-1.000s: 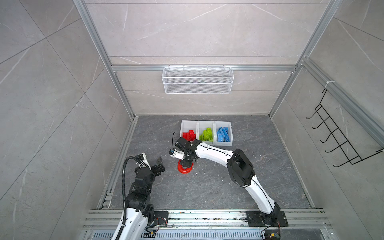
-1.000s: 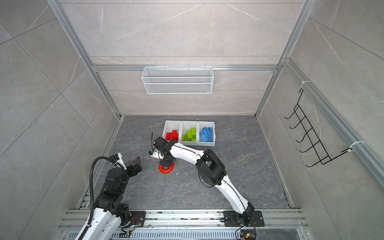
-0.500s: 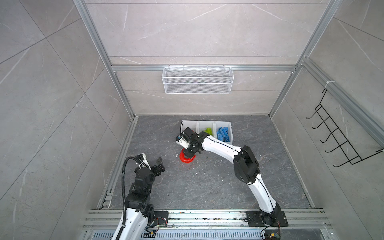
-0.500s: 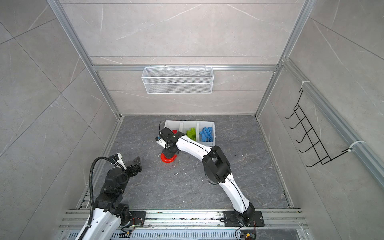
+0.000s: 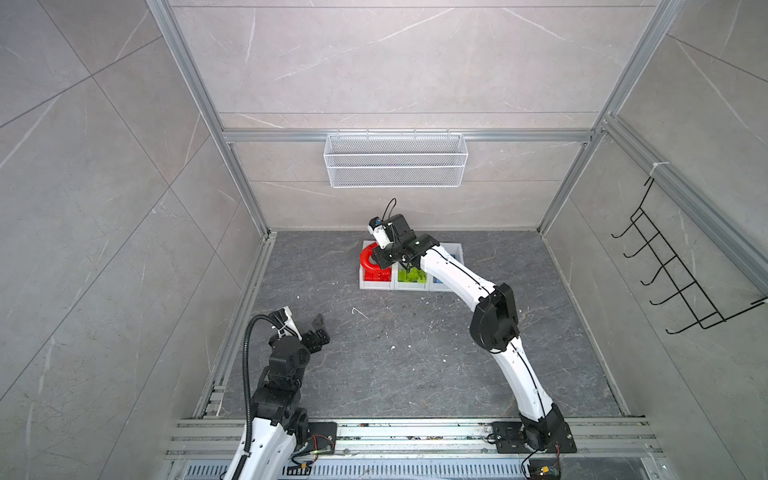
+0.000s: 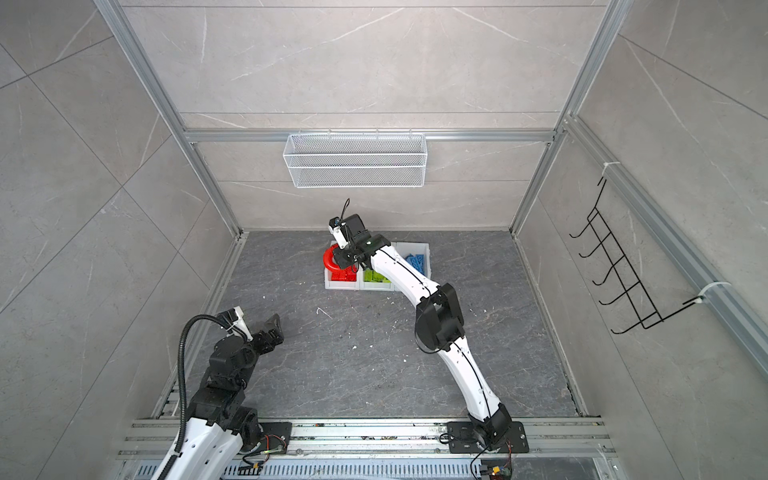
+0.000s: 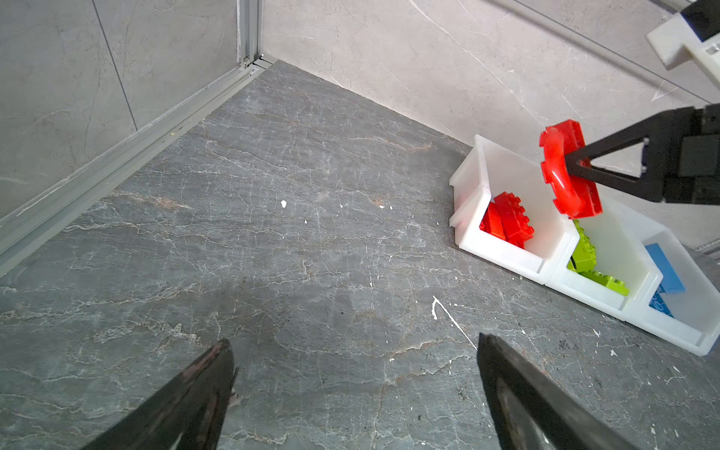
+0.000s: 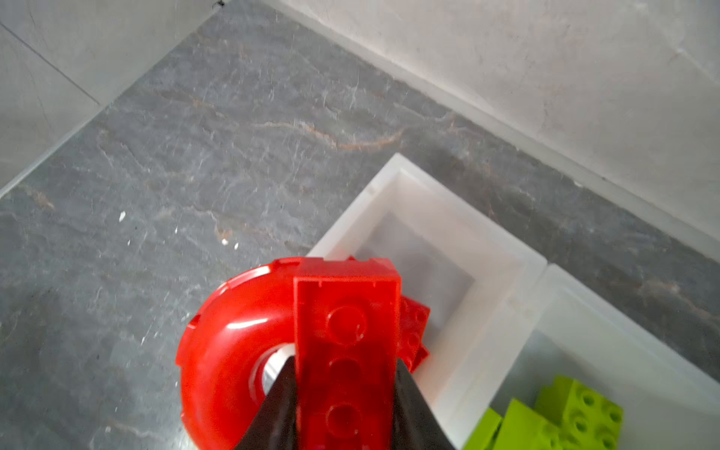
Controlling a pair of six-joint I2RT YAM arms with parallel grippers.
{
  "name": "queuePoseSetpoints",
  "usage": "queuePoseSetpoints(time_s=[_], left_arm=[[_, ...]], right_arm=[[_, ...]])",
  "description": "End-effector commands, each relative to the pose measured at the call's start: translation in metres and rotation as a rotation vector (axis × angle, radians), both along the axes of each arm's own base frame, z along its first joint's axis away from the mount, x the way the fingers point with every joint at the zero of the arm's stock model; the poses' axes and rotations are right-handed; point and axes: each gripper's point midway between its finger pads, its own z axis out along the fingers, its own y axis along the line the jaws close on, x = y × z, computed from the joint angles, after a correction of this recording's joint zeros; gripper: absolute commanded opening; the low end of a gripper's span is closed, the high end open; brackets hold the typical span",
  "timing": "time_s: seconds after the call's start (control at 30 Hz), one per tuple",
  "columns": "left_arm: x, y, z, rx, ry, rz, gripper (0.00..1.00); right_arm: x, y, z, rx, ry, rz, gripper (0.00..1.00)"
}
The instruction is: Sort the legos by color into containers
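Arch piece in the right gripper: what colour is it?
Red; the arch shows best in the left wrist view.

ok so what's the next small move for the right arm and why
Probably nudge the right gripper slightly further over the bin of red bricks before letting go: it is shut on the red arch piece, whose curve seems to overhang the bin's outer wall in the right wrist view.

red arch [image 7: 554, 175] aloft, over red-brick bin [image 7: 498, 253]
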Motion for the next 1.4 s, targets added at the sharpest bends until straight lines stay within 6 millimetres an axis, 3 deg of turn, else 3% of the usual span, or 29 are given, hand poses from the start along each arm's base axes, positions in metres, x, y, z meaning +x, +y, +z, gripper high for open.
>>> queuePoseSetpoints(time_s=[0.0,0.2,0.4,0.53,0.67,0.8,0.93,1.03,1.13,1.23,1.37], left_arm=[[0.001,-0.001,0.003,-0.001,-0.016,-0.007,1.0],[0.003,-0.001,0.003,0.002,-0.012,-0.003,1.0],[0.003,-0.001,0.004,-0.001,-0.015,-0.004,1.0],[0.003,-0.001,0.003,0.001,-0.012,-0.003,1.0],[0.003,0.0,0.003,0.002,-0.011,-0.003,1.0],[0.002,0.0,0.004,0.005,-0.011,0.0,1.0],[0.001,0.002,0.006,0.018,-0.018,0.004,1.0],[0.001,0.008,0.009,0.055,-0.019,0.028,1.0],[0.002,0.026,0.012,0.12,-0.01,0.124,1.0],[0.009,0.032,0.015,0.174,-0.009,0.151,1.0],[0.021,0.035,0.014,0.213,0.007,0.175,1.0]], right_arm=[[0.018,0.005,-0.019,0.005,0.014,-0.066,0.24],[0.034,-0.003,-0.024,0.027,0.03,-0.125,0.24],[0.034,-0.01,-0.027,0.023,0.052,-0.127,0.26],[0.033,-0.012,-0.031,0.007,0.061,-0.119,0.39],[0.032,-0.014,-0.03,-0.001,0.062,-0.119,0.59],[0.03,-0.016,-0.014,0.008,0.05,-0.114,0.66],[0.022,-0.021,0.02,0.03,0.033,-0.108,0.67],[0.006,-0.026,0.067,0.079,-0.001,-0.083,0.68],[-0.01,-0.036,0.105,0.089,-0.024,-0.068,0.7],[-0.031,-0.047,0.148,0.112,-0.053,-0.042,0.71],[-0.069,-0.077,0.201,0.092,-0.098,-0.024,0.73]])
